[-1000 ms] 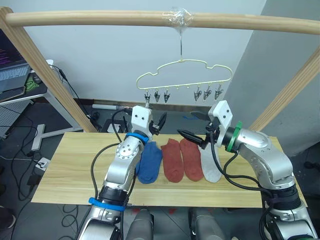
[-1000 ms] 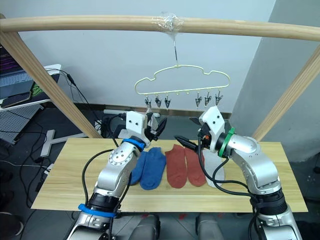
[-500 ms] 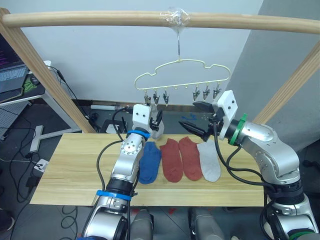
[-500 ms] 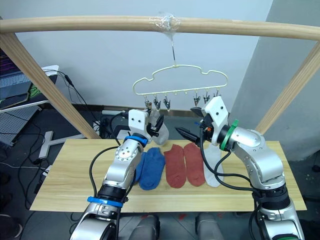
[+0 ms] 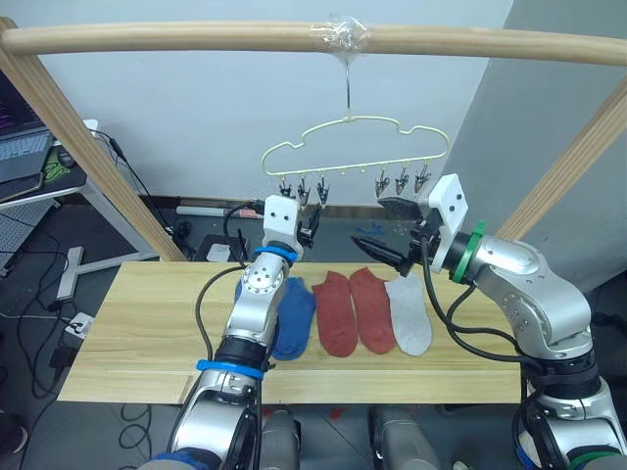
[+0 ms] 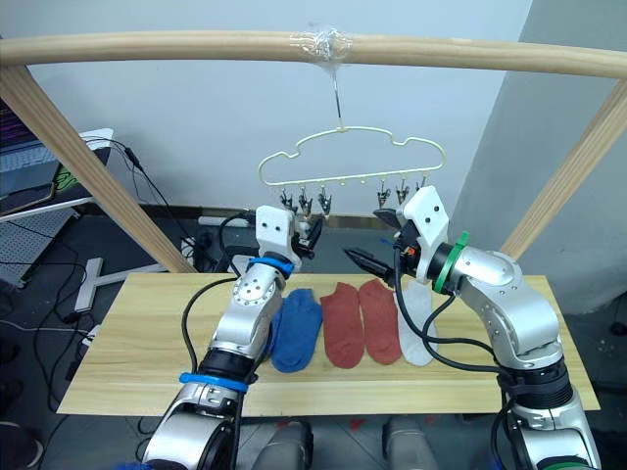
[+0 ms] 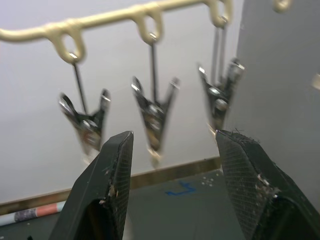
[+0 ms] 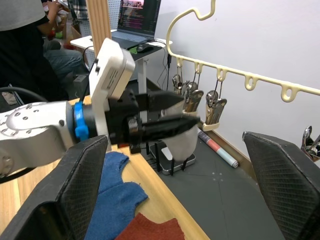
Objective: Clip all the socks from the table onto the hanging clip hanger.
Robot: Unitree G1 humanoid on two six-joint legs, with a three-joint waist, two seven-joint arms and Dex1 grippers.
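The pale yellow clip hanger (image 5: 353, 147) hangs from the top pole, its metal clips (image 7: 152, 115) empty. My left gripper (image 5: 312, 223) is raised just below the left three clips. It is open, and those clips show in the gap between its fingers. My right gripper (image 5: 370, 221) hovers open and empty under the right-hand clips, above the socks. On the table (image 5: 147, 323) lie overlapping blue socks (image 5: 292, 315), two rust-red socks (image 5: 338, 313) and a light grey sock (image 5: 409, 313). A pale rounded thing (image 8: 182, 142) shows under the left fingers; I cannot tell what it is.
A round wooden pole (image 5: 196, 37) spans the top, with slanted wooden posts (image 5: 88, 157) at both sides. At the far left a desk carries a laptop (image 5: 24, 147). A person (image 8: 30, 40) sits there. Cables lie on the floor to the left of the table.
Both grippers were already raised above the table. The left one shifted a little near the left clips, and the right one rose a little.
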